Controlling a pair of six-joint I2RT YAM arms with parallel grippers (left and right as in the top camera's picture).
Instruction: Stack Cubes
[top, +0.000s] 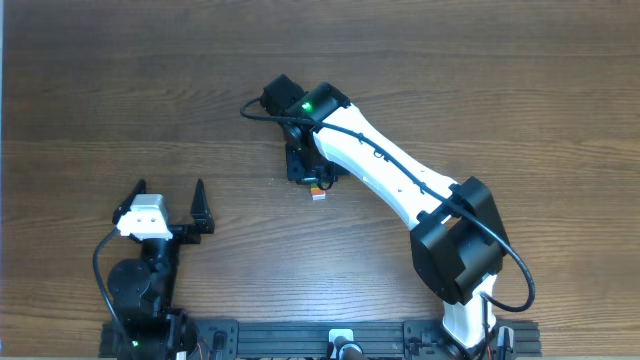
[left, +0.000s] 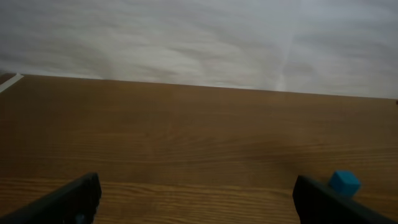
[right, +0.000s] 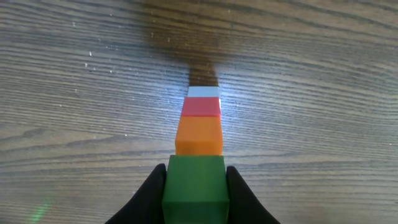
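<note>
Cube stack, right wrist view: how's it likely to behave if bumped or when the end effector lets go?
Probably tippy: white cube, red cube, orange cube and green cube stand one-wide on the table. Faces look flat and rigid, so rolling seems unlikely. The right end effector grips the green cube; sideways drag on release could topple it.

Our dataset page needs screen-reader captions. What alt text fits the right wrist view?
Two black fingers grip a green cube directly over a stack of an orange cube, a red cube and a white cube at the bottom, on a wooden table.
</note>
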